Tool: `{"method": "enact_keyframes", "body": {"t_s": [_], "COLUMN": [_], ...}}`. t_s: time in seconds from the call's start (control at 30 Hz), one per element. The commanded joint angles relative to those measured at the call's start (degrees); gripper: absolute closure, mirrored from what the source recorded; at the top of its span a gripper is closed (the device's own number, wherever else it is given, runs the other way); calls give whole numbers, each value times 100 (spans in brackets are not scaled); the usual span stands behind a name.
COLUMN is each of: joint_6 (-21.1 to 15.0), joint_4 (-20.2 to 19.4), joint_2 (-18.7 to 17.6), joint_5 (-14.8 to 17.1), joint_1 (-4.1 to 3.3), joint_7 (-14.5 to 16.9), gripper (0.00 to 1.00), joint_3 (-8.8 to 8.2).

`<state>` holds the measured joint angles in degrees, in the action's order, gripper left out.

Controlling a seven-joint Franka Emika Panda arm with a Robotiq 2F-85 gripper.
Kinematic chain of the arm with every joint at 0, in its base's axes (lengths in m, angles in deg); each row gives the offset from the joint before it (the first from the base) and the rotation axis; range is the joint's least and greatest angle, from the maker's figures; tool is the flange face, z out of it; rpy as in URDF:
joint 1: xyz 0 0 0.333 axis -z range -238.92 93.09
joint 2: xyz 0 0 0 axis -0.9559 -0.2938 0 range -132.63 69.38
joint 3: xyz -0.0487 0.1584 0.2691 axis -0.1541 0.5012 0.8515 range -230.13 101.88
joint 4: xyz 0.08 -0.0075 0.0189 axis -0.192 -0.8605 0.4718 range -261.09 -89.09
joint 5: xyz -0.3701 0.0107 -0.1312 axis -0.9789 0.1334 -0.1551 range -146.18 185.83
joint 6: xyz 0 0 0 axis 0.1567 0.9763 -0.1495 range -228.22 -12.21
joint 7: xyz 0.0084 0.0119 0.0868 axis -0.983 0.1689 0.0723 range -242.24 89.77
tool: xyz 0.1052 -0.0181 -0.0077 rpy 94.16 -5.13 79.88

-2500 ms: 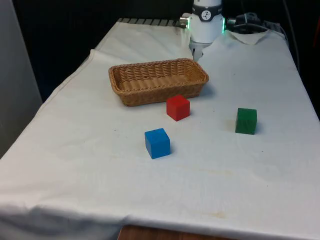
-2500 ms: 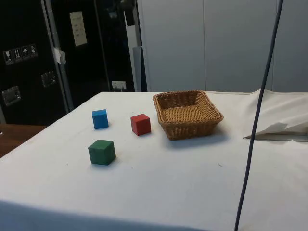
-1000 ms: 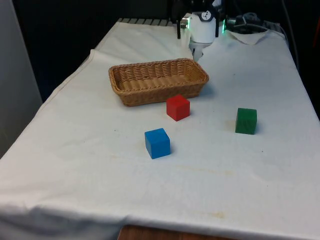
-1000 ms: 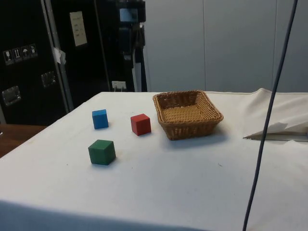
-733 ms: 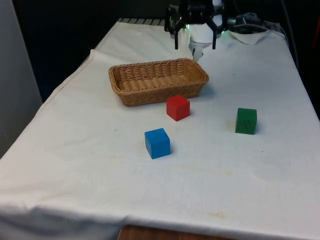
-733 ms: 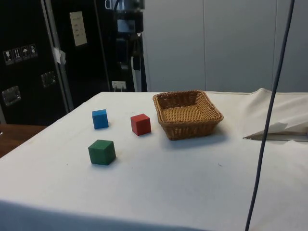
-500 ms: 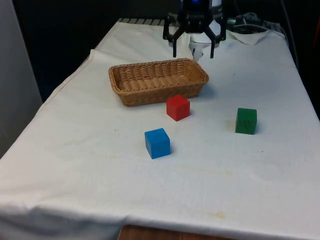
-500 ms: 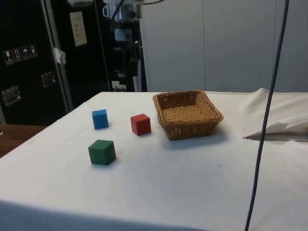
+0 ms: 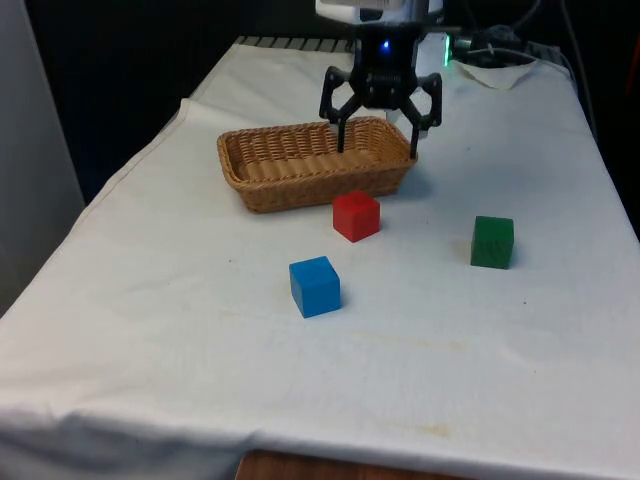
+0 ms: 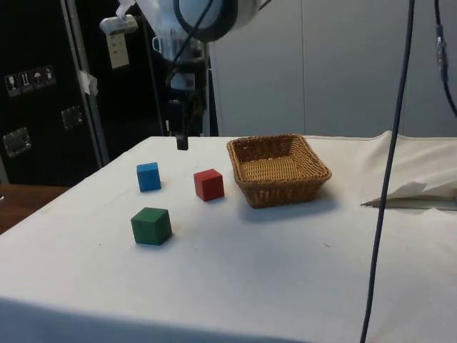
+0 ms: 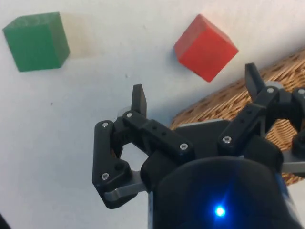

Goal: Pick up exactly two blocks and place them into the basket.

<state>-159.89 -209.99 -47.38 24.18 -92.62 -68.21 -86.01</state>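
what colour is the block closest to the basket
Red. The red block sits just in front of the wicker basket, clearest in the front view.

My table (image 9: 150, 330) wears a white cloth. On it sit a wicker basket (image 9: 315, 162) toward the far end, a red block (image 9: 356, 215) just beside it, a blue block (image 9: 315, 286) nearer the middle, and a green block (image 9: 492, 241) toward the front view's right edge.

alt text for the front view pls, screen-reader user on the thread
An open black gripper hangs above the near rim of an empty wicker basket on a white-clothed table. In front sit a red block, a blue block nearer still, and a green block toward the front view's right.
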Motion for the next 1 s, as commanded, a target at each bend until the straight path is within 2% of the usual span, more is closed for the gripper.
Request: {"method": "enact_keyframes", "body": {"t_s": [0.0,0.03,0.23,0.27,0.3,0.33,0.57,0.6,0.63,0.67,0.9,0.93,0.97], "joint_6": [-46,-160,-487,-527,-441,-625,-877,-911,-848,-957,-1180,-1129,-1203], "joint_4": [-11,-57,-172,-178,-149,-183,-149,-138,-143,-120,-97,-103,-92], "joint_2": [-34,-57,-309,-344,-338,-441,-733,-779,-768,-859,-1134,-1140,-1169], "joint_5": [0,109,189,218,103,269,481,504,378,544,607,504,602], "joint_1": [6,52,115,120,57,126,149,149,69,149,155,69,155], "joint_7": [11,120,304,338,223,384,481,487,384,493,487,395,487], "gripper": [0,0,0,0,0,0,0,0,0,0,0,0,0], "joint_3": [-6,40,46,46,-29,57,126,138,23,149,166,57,160]}}
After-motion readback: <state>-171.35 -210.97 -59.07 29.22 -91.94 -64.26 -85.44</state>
